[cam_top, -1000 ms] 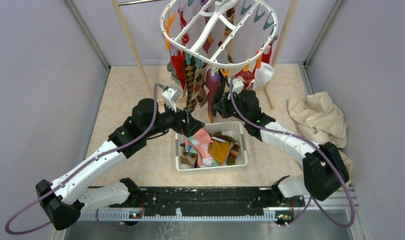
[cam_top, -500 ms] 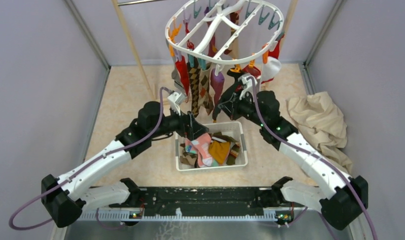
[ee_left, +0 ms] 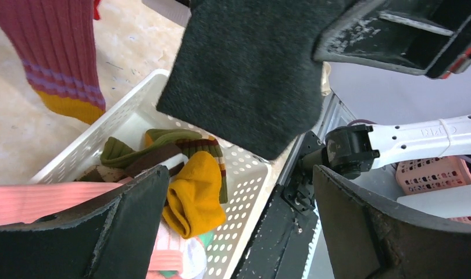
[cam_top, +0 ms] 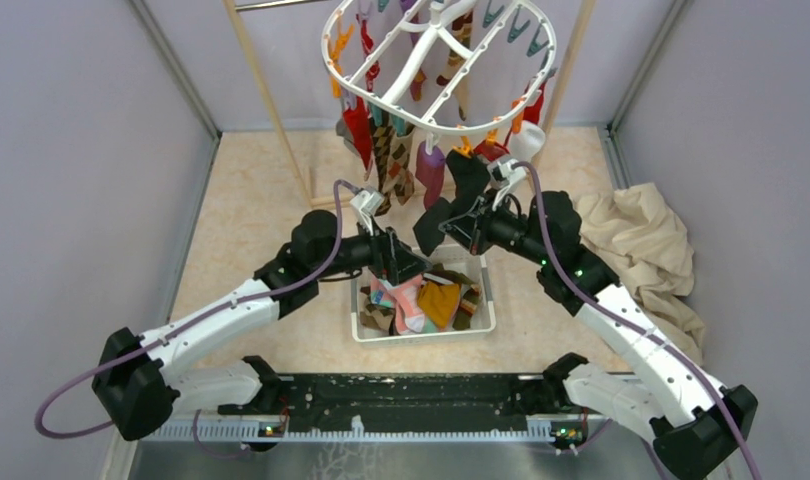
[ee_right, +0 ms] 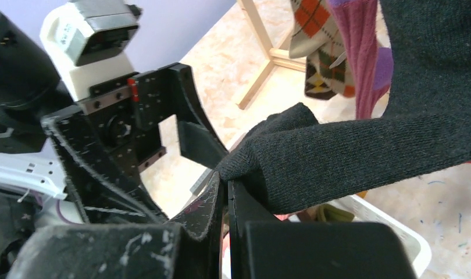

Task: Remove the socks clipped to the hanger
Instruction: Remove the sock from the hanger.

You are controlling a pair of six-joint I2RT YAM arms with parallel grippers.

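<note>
**Dark sock drawn up over the basket, hanger swinging back**

The hanger [cam_top: 418,62], high above and beyond both grippers, is seen swung back to its hanging place, where half a second ago it was hauled over toward the right arm's side. So the pull on it is judged to have been eased, or a clip has let go. Which one cannot be told, as the sock's upper end is seen close under an orange clip.

The basket [cam_top: 489,300] is found directly under the left gripper and just below the right one. It is already stocked with a pink sock [cam_top: 406,285], a yellow sock [ee_left: 192,192] and others.

The dark sock [cam_top: 443,210] has been drawn up and across within the last second. It is now draped right in front of the left gripper's mouth, above the basket's far corner. It is clenched partway along its length in the right gripper [ee_right: 224,186], whose jaws are pressed flat together on the knit.

The argyle sock [cam_top: 386,165] and the purple sock [cam_top: 431,170] are left dangling just beyond the grippers, with more behind them, so plenty of the task is judged outstanding.

The left gripper [cam_top: 399,262] has been pushed forward over the basket. It is spread wide, and nothing is held between its fingers. A drop into the basket is reckoned the next call, once the sock is surely free.
</note>
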